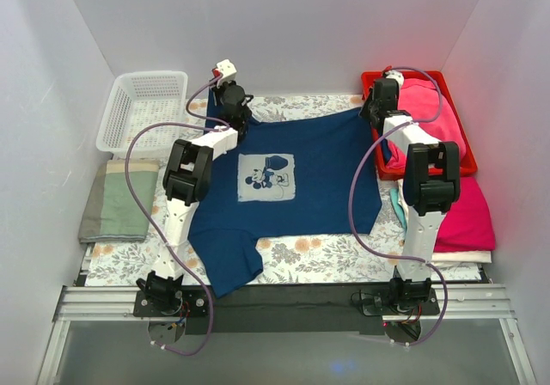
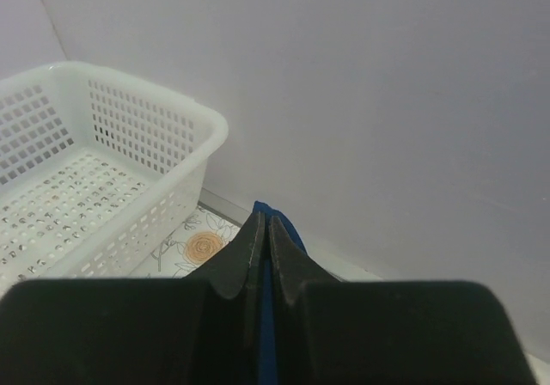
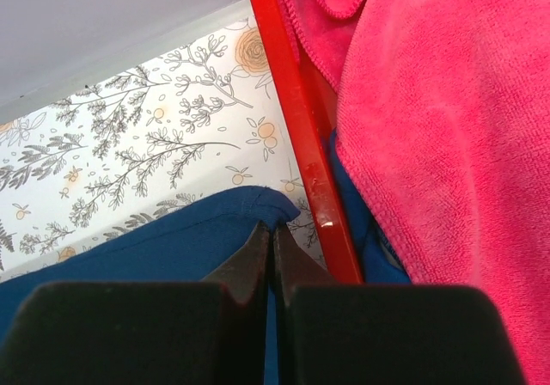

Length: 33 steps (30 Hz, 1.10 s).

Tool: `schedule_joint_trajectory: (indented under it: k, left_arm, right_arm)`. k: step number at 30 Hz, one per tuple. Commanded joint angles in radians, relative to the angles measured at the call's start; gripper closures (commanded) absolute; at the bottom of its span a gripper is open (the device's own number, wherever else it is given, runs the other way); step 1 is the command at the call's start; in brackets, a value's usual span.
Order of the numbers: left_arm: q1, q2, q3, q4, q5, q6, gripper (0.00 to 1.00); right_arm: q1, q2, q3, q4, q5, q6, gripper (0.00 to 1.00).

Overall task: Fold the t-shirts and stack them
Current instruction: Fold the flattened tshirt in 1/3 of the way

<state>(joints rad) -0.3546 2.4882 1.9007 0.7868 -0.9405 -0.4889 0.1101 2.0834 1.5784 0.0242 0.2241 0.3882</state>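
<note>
A navy t-shirt [image 1: 301, 179] with a pale blue cartoon-mouse print [image 1: 266, 177] lies spread on the floral mat. My left gripper [image 1: 234, 110] is shut on its far left corner; the wrist view shows navy cloth [image 2: 273, 216] pinched between the closed fingers. My right gripper [image 1: 375, 110] is shut on the far right corner, beside the red bin; its wrist view shows the navy hem [image 3: 232, 213] held in the closed fingers. Magenta-pink shirts lie folded at the right [image 1: 468, 213].
A red bin [image 1: 375, 80] with pink cloth [image 3: 447, 127] stands at the back right, its red rim [image 3: 301, 119] right next to my right fingers. A white basket [image 1: 142, 110] stands at the back left. A green folded cloth [image 1: 116, 200] lies at the left.
</note>
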Motion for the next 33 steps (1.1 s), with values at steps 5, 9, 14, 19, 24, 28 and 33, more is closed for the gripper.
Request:
schedule_joint_trajectory:
  k: [5,9,14,19,24,28,33]
  left_arm:
    - [0.003,-0.192,-0.081,-0.054,0.097,-0.08,1.0]
    - [0.002,-0.23,-0.107,-0.078,0.089,-0.076,1.0]
    - [-0.006,-0.333,-0.218,-0.103,0.077,-0.109,1.0]
    - [-0.014,-0.446,-0.36,-0.228,0.08,-0.232,1.0]
    - [-0.024,-0.567,-0.479,-0.319,0.097,-0.356,1.0]
    - [-0.038,-0.623,-0.519,-0.383,0.088,-0.395,1.0]
    - [-0.053,-0.721,-0.6,-0.448,0.074,-0.442,1.0]
  right_arm:
    - [-0.026,-0.006,0.052,0.002,0.001,-0.031,0.99]
    - [-0.033,-0.017,0.042,-0.003,-0.02,-0.029,0.99]
    - [-0.033,-0.045,0.012,-0.004,-0.04,-0.029,0.99]
    - [-0.033,-0.101,-0.055,-0.004,-0.048,-0.026,0.99]
    - [-0.035,-0.178,-0.13,-0.004,-0.039,-0.029,0.99]
    - [-0.033,-0.238,-0.205,-0.003,-0.04,-0.032,0.99]
    - [-0.035,-0.316,-0.287,-0.003,-0.045,-0.031,0.99]
